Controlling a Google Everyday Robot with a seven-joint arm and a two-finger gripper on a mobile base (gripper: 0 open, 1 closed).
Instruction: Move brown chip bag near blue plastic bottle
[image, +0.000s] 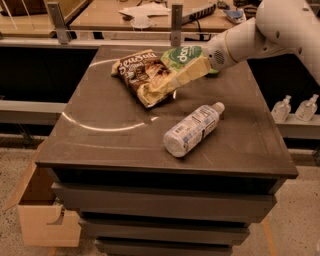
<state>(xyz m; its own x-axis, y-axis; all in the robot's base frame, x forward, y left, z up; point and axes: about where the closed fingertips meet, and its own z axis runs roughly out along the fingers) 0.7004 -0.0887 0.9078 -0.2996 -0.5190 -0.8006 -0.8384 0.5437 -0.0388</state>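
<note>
The brown chip bag (145, 75) lies crinkled on the far middle of the dark table (115, 145), with its pale yellow end toward the front right. My gripper (186, 75) reaches in from the upper right, and its pale fingers (192, 70) are open at the bag's right edge. The blue plastic bottle (192, 130) lies on its side near the table's front right, with its white cap pointing to the far right. It is about a hand's width in front of the bag and apart from it.
A green snack bag (182, 55) lies just behind my gripper at the table's far edge. Two small clear pump bottles (282, 109) stand on a ledge at the right. An open cardboard box (40, 210) sits on the floor at the left. A cluttered bench runs along the back.
</note>
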